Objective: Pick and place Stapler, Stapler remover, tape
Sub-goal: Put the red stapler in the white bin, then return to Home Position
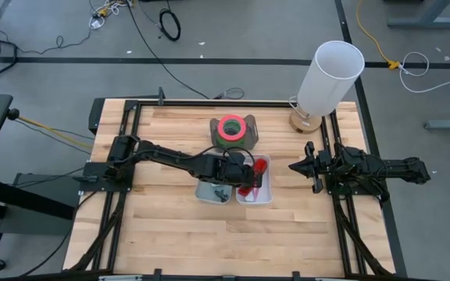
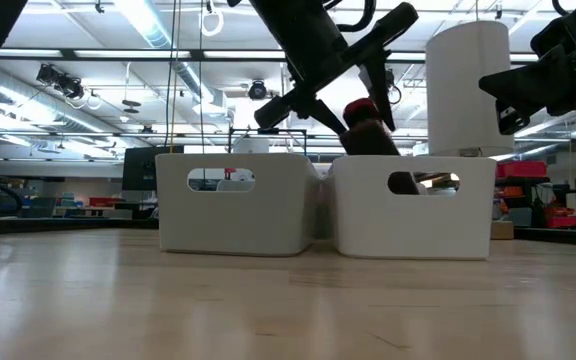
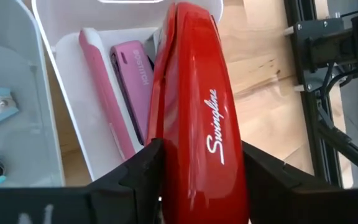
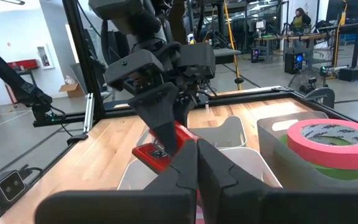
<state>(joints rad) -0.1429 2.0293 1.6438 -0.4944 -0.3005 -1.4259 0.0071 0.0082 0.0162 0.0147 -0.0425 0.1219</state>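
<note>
Red Swingline stapler [image 3: 194,118] is in the right white bin [image 1: 266,195], the left gripper [image 3: 197,168] fingers on its sides. Grasping step; next, close on it. Right gripper [image 1: 297,166] waits closed beside that bin.

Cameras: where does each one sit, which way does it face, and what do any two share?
High: above the table, looking straight down; both arms show, left gripper over the right bin.
Low: at tabletop height, looking level across at both bins; arms enter from above.
Left wrist: looks past its own jaws at the red stapler between them.
Right wrist: looks past its shut jaws across the table at the left arm.
Shared: the stapler shows in all four; high and right wrist share the pink tape.
</note>
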